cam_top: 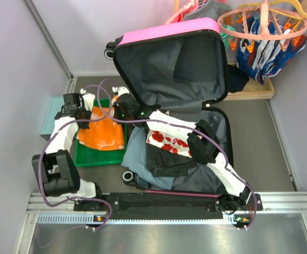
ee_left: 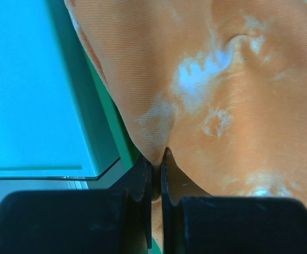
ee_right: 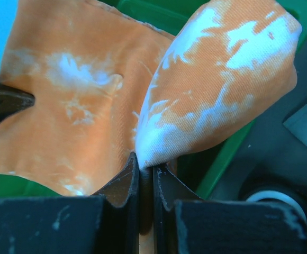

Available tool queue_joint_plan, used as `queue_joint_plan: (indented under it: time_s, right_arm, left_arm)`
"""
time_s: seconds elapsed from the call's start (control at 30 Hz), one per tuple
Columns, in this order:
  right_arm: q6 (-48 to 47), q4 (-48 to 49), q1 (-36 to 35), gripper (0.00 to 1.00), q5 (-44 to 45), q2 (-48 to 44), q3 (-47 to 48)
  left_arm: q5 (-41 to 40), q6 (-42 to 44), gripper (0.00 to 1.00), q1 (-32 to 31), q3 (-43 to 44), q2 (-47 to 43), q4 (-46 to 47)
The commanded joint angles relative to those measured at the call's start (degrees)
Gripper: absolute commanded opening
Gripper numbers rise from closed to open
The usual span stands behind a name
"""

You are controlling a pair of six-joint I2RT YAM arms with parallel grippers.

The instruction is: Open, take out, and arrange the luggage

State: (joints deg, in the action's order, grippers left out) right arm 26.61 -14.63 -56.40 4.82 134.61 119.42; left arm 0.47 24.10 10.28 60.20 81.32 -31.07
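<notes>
The hot-pink luggage (cam_top: 166, 32) lies open in the middle, lid up, grey lining showing, with dark clothes and a white red-spotted cloth (cam_top: 166, 142) inside. An orange and white cloth (cam_top: 101, 129) lies spread over the green tray (cam_top: 98, 156) left of it. My left gripper (cam_top: 88, 112) is shut on the cloth's left edge (ee_left: 156, 153). My right gripper (cam_top: 120, 112) is shut on a folded corner of the same cloth (ee_right: 148, 159) at its right side, by the suitcase rim.
A pale-teal box (cam_top: 50, 116) sits left of the tray and shows in the left wrist view (ee_left: 26, 90). A wooden tray with a blue patterned cloth (cam_top: 267, 53) and an orange clip hanger (cam_top: 264, 24) stand at the back right. Grey walls close both sides.
</notes>
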Motion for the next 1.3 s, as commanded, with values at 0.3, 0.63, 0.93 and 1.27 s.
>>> queue_joint_plan:
  time_s: [0.3,0.63,0.93,1.27]
  right_arm:
    - [-9.37,0.84,-1.16,0.56,4.32,-1.79,2.49]
    - [-19.67,2.06,-4.59,0.54,13.99,-15.22,-4.69]
    - [-14.05,7.34,-4.59,0.25,16.62,-36.15,-29.2]
    - [-11.32,3.91,-4.42,0.22,25.67,-47.5,-43.03]
  left_arm:
    - [-3.19,0.6,0.48,1.23,1.93,3.41,6.19]
    - [5.31,-2.65,0.42,0.0,6.51,-4.4,2.68]
    - [24.14,-6.86,0.26,-8.43,6.58,4.62,2.67]
    - [21.08,-16.88,0.22,-12.57,22.92,29.67,4.18]
